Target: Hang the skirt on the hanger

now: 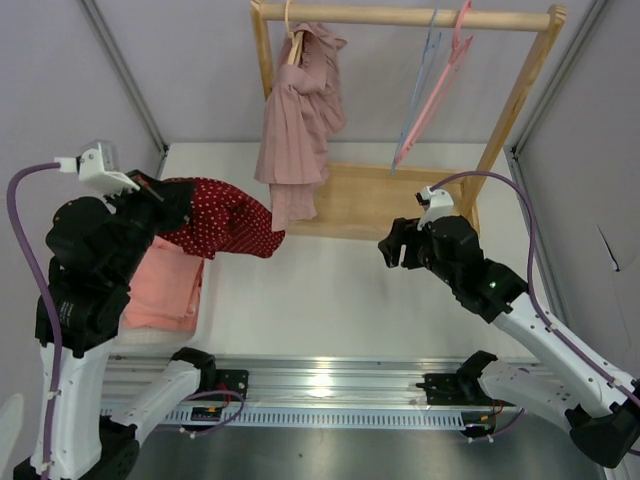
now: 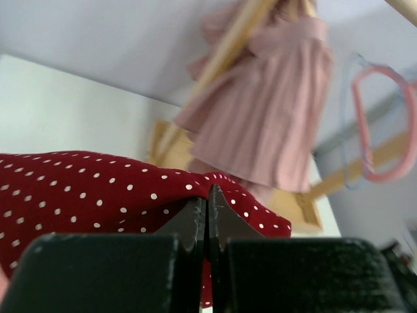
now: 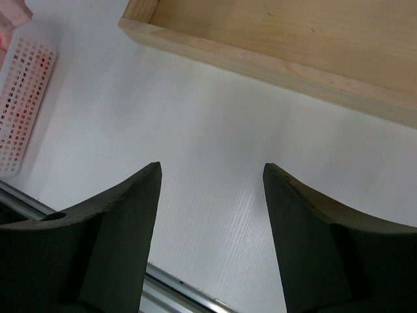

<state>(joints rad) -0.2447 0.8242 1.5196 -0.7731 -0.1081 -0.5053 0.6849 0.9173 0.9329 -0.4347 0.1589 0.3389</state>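
On the left, the left gripper [image 2: 207, 195] is pinched tight on the red spotty skirt [image 1: 220, 220]. It holds the skirt up in the air, above a pile of pink clothes [image 1: 165, 285]. So the skirt is picked up, but it is not on a hanger yet. In the middle, a pink skirt [image 1: 295, 120] hangs on the wooden rack [image 1: 400, 17]. Next to it, a pink hanger [image 1: 440, 85] hangs bare. On the right, the right gripper [image 3: 212, 169] is wide open over the table [image 1: 350, 290] and holds nothing. Most of the job is left to do.
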